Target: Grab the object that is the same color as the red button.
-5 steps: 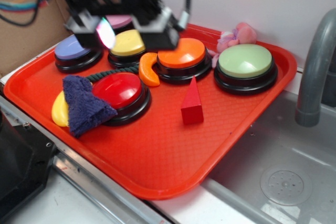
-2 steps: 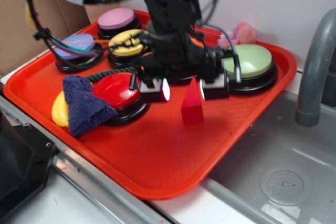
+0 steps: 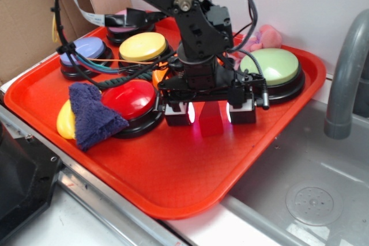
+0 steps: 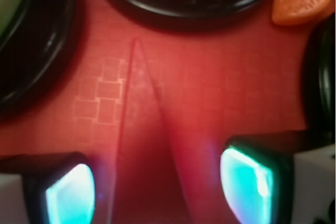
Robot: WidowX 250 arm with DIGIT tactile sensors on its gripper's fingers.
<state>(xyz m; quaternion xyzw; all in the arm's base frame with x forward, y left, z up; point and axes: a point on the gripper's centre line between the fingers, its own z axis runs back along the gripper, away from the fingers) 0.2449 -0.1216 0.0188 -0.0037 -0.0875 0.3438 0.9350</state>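
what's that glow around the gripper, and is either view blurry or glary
Exterior view: sharp; the gripper has lit pads casting a pinkish glow on the red wedge between them; soft glare on the red button. Wrist view: soft and close, the wedge hazy, the cyan-glowing fingertips cropped at the bottom edge, the tray washed reddish.

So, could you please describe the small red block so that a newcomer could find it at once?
Start at the big red tray beside the sink. Near its middle, just right of the red button, the red wedge block stands between the open jaws of the gripper. Unlike the round buttons around it, it is narrow, solid and tapers to a pointed top.
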